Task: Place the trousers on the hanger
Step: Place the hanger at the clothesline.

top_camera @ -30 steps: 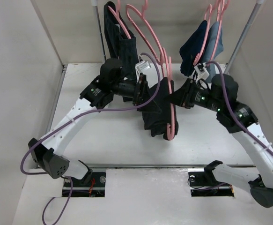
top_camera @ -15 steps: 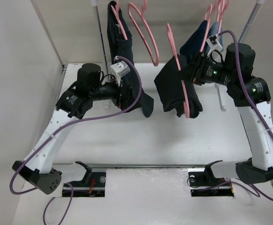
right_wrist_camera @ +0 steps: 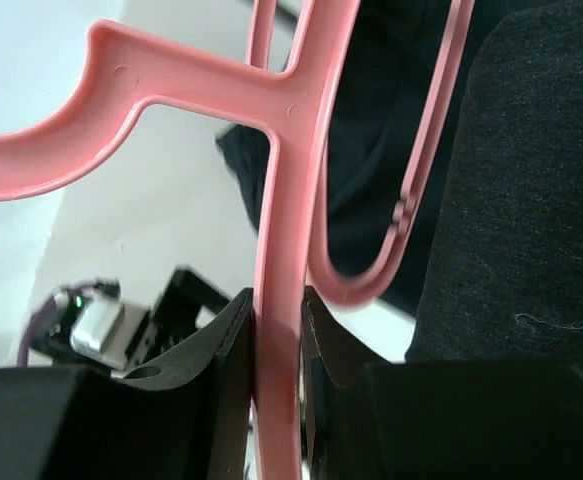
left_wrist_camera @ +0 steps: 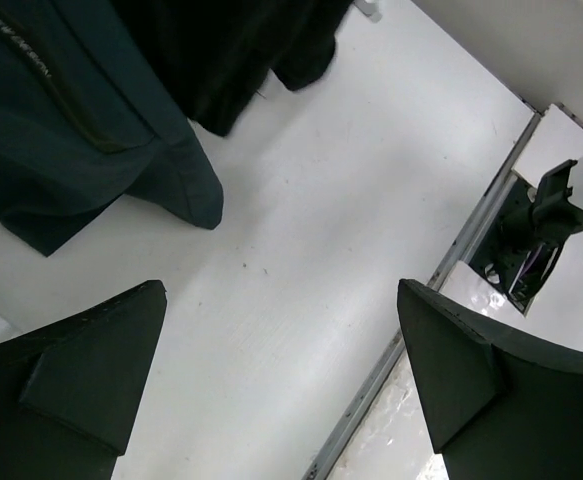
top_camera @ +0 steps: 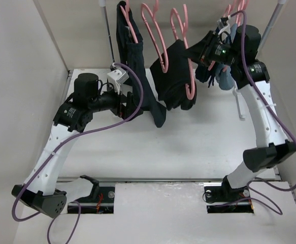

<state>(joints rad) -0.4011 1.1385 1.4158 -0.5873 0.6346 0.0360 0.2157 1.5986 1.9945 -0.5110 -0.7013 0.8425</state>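
Observation:
The black trousers (top_camera: 169, 76) hang folded over the pink hanger (top_camera: 190, 86), held up off the table near the back. My right gripper (top_camera: 198, 51) is shut on the hanger's stem (right_wrist_camera: 276, 250), and black fabric (right_wrist_camera: 531, 200) fills the right of the right wrist view. The hanger's hook (top_camera: 177, 20) reaches the top of the top view; I cannot tell whether it rests on a rail. My left gripper (top_camera: 133, 103) is open and empty (left_wrist_camera: 279, 300) above the white table, just left of the hanging trousers (left_wrist_camera: 241, 50).
A dark teal-black pair (top_camera: 137, 61) hangs on a pink hanger at the back left, right beside my left gripper, and shows in the left wrist view (left_wrist_camera: 71, 120). An empty pink hanger (top_camera: 155, 38) hangs between. Blue garments (top_camera: 221, 76) hang back right. Rack posts (top_camera: 108, 40) (top_camera: 268, 28) stand either side.
My right arm has lifted the hanger with the trousers up and back toward the rack. My left gripper has drawn back to the left, away from the trousers.

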